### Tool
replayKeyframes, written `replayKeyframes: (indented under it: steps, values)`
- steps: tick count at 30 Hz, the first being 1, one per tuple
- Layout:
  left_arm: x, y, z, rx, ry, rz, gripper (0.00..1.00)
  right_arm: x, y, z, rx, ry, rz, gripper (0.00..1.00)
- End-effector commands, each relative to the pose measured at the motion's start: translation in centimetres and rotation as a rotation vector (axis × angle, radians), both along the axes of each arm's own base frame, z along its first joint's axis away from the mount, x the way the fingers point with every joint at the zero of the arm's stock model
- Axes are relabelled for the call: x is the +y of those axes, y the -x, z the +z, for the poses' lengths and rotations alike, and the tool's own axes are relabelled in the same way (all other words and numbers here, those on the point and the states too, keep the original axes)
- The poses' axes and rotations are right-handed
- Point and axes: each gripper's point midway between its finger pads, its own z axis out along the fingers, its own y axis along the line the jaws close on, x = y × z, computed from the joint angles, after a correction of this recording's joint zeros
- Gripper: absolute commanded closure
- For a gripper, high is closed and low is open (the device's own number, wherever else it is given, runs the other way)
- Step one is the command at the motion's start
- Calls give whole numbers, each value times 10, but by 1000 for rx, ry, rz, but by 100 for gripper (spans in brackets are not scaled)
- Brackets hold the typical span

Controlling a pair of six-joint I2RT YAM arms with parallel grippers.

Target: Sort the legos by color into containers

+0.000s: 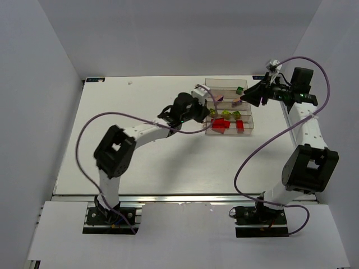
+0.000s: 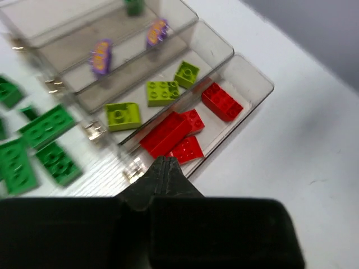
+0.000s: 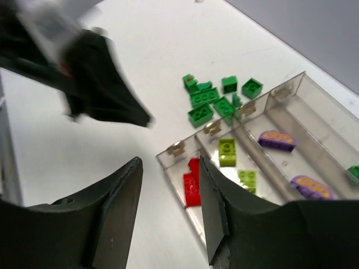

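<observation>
Seen from above, two robot arms rise from the bottom edge of the frame and reach up over a white table (image 1: 140, 168) toward a block of four clear containers (image 2: 255, 92) right of centre. In the left wrist view, the left gripper (image 2: 165, 165) fills the bottom of the frame, its two black fingers pressed together with nothing visible between them, tips just short of the nearest bin's corner. That nearest bin, running from the centre toward the right of the frame, holds four red bricks (image 2: 174, 134), three bunched at its lower end and one apart toward the far end. The next bin up holds three yellow-green bricks (image 2: 161, 92) in a loose row. The third bin holds two purple bricks (image 2: 101, 56), blurred, well apart from each other. The farthest bin, at the top edge, shows one green brick (image 2: 133, 5), partly cut off. At the left of that frame, outside the bins and just beside their open-looking ends, a cluster of loose green bricks (image 2: 47, 126) lies flat on the table. In the right wrist view, the right gripper (image 3: 168, 207) sits at the bottom with its fingers spread apart and empty, above the table beside the red bin's end; the left arm appears as a blurred dark shape at the upper left.
</observation>
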Motion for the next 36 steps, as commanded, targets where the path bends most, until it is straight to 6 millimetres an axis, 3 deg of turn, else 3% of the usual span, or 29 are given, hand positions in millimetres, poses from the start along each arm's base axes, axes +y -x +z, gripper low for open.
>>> replayKeyframes:
  steps: [1,3,4,5,6,7,8,9,10,11,12,13,15,16,18,22,30,36]
  values:
    - [62,-1,84,-30,172,178,99,21,-25,14,-91,135,-9,50]
    - [95,17,85,41,215,263,98,30,-41,-14,-57,274,-35,50]
    - [114,19,80,79,216,304,97,62,-42,-5,-100,323,7,50]
    - [128,29,95,103,270,331,94,70,-49,-12,-92,371,-3,50]
    - [142,36,78,150,258,374,88,74,-59,-41,-15,447,-26,50]
    - [158,41,68,201,242,416,70,95,-60,-46,8,470,-21,50]
    - [172,43,66,227,255,474,62,101,-77,-31,-9,483,-76,50]
    - [185,53,67,231,262,504,58,103,-87,-66,111,544,-115,51]
    - [195,59,63,245,253,527,52,120,-88,-70,138,555,-113,50]
    - [200,66,63,249,266,539,50,127,-94,-74,175,556,-137,50]
    - [208,74,76,225,303,548,50,136,-110,-77,201,544,-174,50]
    - [217,80,64,240,300,581,50,150,-104,-83,296,504,-211,49]
    - [227,93,76,236,373,605,50,160,-104,-109,345,552,-279,47]
    - [234,101,59,273,353,631,50,180,-103,-113,321,549,-293,44]
    - [241,113,54,299,389,649,50,190,-96,-135,324,596,-333,38]
    - [249,125,49,335,415,679,49,196,-110,-144,353,567,-454,30]
    - [265,138,43,344,442,732,46,185,-117,-205,444,634,-561,34]
    - [268,141,36,362,446,752,45,190,-125,-223,440,635,-555,37]
